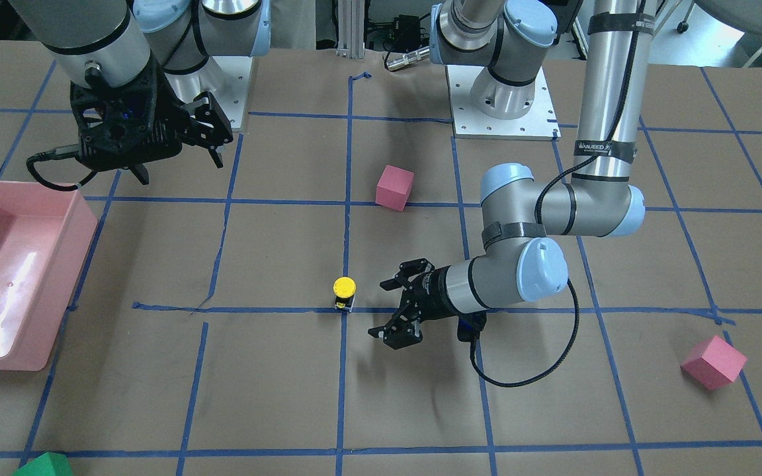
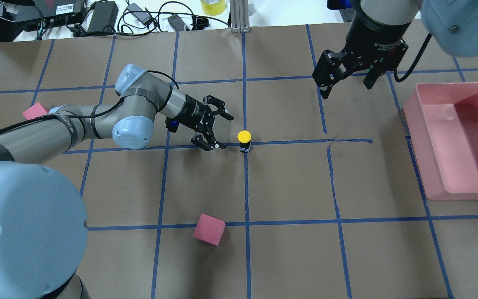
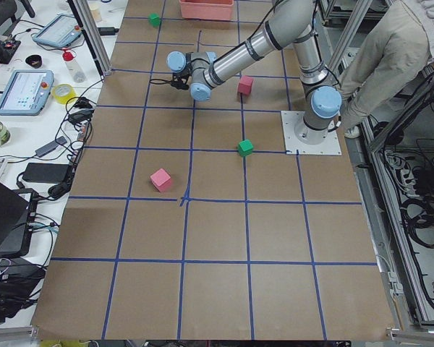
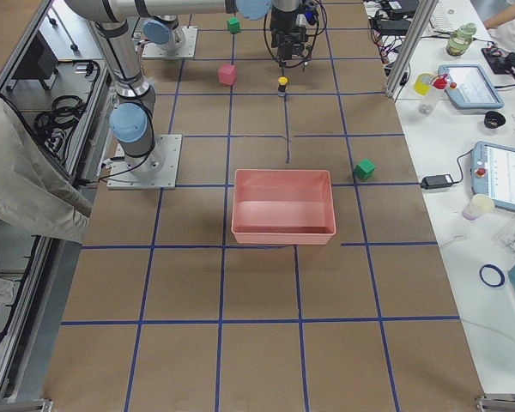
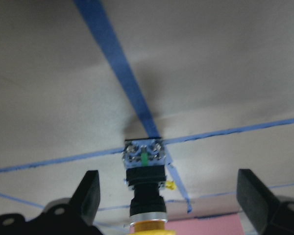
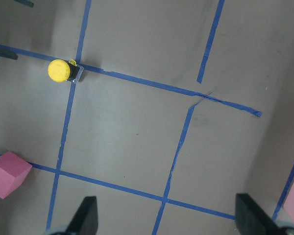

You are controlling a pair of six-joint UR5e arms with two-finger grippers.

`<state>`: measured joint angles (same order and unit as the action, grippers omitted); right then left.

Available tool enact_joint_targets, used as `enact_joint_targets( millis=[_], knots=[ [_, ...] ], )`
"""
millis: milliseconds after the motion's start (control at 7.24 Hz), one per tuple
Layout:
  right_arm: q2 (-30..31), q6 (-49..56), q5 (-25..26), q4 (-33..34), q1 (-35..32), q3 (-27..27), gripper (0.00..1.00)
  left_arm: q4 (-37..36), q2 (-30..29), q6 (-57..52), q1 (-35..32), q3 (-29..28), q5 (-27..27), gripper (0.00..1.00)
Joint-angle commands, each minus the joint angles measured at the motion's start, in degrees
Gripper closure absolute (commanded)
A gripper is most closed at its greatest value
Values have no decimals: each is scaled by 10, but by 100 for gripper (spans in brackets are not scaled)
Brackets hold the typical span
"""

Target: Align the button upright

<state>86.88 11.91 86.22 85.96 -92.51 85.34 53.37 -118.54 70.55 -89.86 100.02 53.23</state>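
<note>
**Button (image 1: 344, 293) upright on a tape crossing, left gripper (image 1: 381, 309) open beside it**

Yellow cap on top, black body below, whitish base block down on the brown-papered table (image 2: 288, 187). Planted right on a crossing of blue tape (image 2: 305, 142) lines near the table's middle, touched by neither gripper.

Left gripper low over the paper, tilted downward, jaws spread wide and gripping nothing. Just beside the button, tips turned toward it, a small gap between the two. From the left wrist camera: two black fingers (image 5: 90, 196) at either side of the frame, with the button ahead of them and between their lines, untouched.

Right gripper (image 2: 345, 89) well apart from the button, raised above the table on the side of the pink bin (image 2: 413, 124). Pointing downward, jaws likewise spread and gripping nothing.

Elsewhere on the paper: one pink cube (image 2: 209, 229) on the robot's side of the button, sitting on a tape line. A second pink cube (image 2: 35, 111) just beyond the left arm's forearm in the overhead view. A green cube (image 1: 43, 466) at the operators' edge, cut off by the frame of the front-facing view. All three well apart from the button.
</note>
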Motion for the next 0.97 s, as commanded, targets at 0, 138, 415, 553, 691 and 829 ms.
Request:
enact_joint_targets(
  millis=[0, 138, 415, 553, 691, 829],
  knots=[
    [0, 0, 0, 0, 0, 0, 0, 15, 40, -179, 14, -27, 120, 0],
    [0, 0, 0, 0, 1, 0, 0, 29, 58, -336, 15, -39, 240, 0],
    [0, 0, -1, 13, 0, 0, 0, 162, 103, -492, 56, -116, 296, 0],
    [0, 1, 3, 21, 2, 0, 0, 235, 130, -572, 58, -160, 316, 0],
    [3, -8, 9, 25, 2, 0, 0, 292, 161, -646, 57, -182, 324, 0],
    [8, -25, 10, 35, 2, 0, 0, 330, 203, -706, 56, -185, 332, 0]
  ],
)
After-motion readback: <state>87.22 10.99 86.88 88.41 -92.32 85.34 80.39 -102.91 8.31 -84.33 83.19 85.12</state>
